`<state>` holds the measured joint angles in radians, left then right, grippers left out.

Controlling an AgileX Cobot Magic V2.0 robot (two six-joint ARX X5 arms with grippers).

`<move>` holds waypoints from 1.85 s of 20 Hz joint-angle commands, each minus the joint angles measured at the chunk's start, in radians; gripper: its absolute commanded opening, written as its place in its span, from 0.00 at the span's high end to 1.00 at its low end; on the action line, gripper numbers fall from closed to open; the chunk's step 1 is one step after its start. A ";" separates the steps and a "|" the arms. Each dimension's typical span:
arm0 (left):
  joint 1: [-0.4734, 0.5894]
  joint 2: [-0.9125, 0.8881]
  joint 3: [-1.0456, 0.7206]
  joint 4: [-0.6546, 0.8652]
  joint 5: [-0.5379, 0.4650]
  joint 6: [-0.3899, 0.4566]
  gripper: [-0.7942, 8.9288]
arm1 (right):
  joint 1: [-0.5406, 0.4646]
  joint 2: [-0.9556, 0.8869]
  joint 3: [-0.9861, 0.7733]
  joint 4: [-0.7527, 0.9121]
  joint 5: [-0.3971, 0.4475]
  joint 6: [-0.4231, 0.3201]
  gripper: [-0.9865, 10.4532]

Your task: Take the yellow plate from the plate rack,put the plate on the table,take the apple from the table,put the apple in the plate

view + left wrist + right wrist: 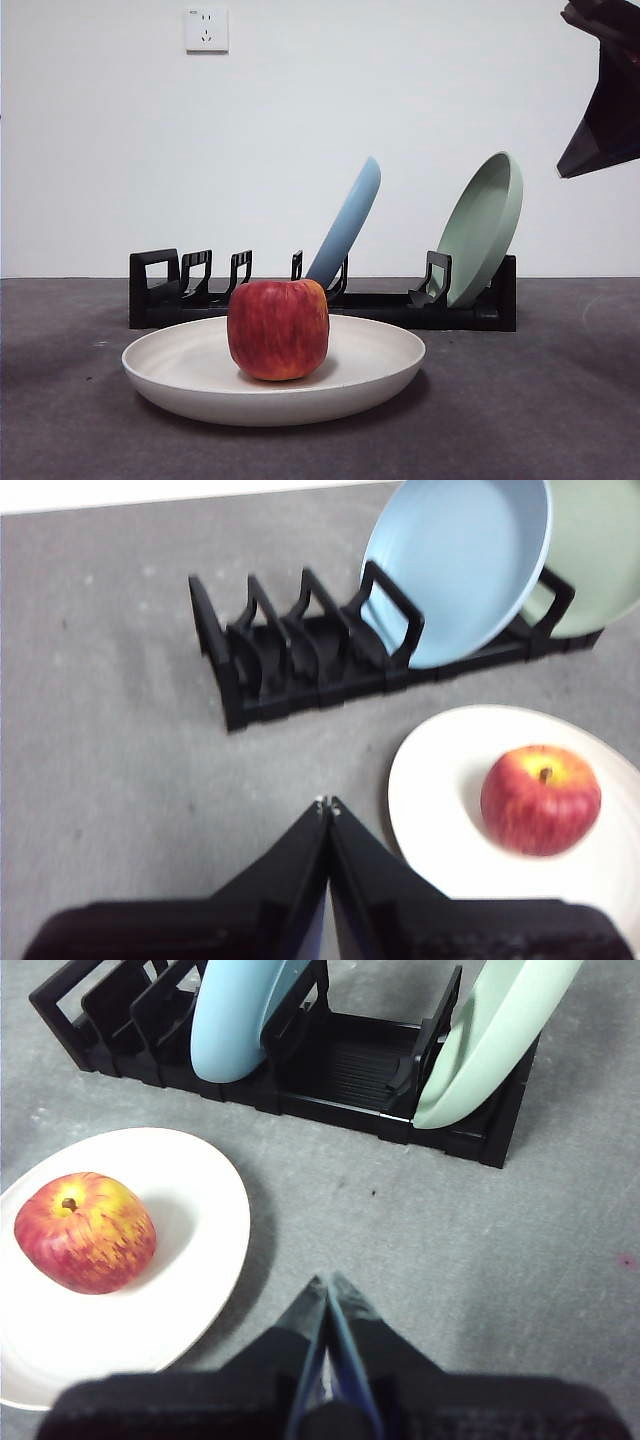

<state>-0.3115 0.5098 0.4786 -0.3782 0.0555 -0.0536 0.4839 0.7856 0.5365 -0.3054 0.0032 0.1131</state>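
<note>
The yellow plate (200, 385) lies flat on the table (540, 400) in front of the plate rack (390, 305). The apple (278, 328) stands upright in the plate's middle. In the left wrist view the plate (450, 780) and apple (540, 798) lie beside my left gripper (327, 804), which is shut and empty above bare table. In the right wrist view the plate (200, 1190) and apple (85, 1231) lie to one side of my right gripper (327, 1282), also shut and empty. One arm shows as a dark tip (605, 100) at the front view's top right corner.
A light blue plate (348, 225) and a sage green plate (482, 228) lean in the rack's slots. They also show in the left wrist view (460, 565), (595, 555) and the right wrist view (240, 1020), (490, 1040). A wall socket (206, 29) is behind.
</note>
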 commanded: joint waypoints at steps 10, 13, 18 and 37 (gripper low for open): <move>0.251 -0.378 -0.208 0.148 0.003 0.133 0.92 | 0.000 -0.002 -0.006 0.006 0.003 0.010 0.93; 0.276 -0.418 -0.331 0.242 0.004 0.131 0.92 | 0.000 -0.002 -0.006 0.006 0.003 0.010 0.93; 0.281 -0.473 -0.453 0.261 0.001 0.100 0.92 | 0.000 -0.002 -0.006 0.006 0.003 0.010 0.93; 0.280 -0.508 -0.476 0.199 -0.002 0.076 0.92 | 0.000 -0.002 -0.006 0.006 0.003 0.010 0.93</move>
<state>-0.0349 0.0044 0.0170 -0.1810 0.0555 0.0322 0.4839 0.7856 0.5365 -0.3054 0.0036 0.1131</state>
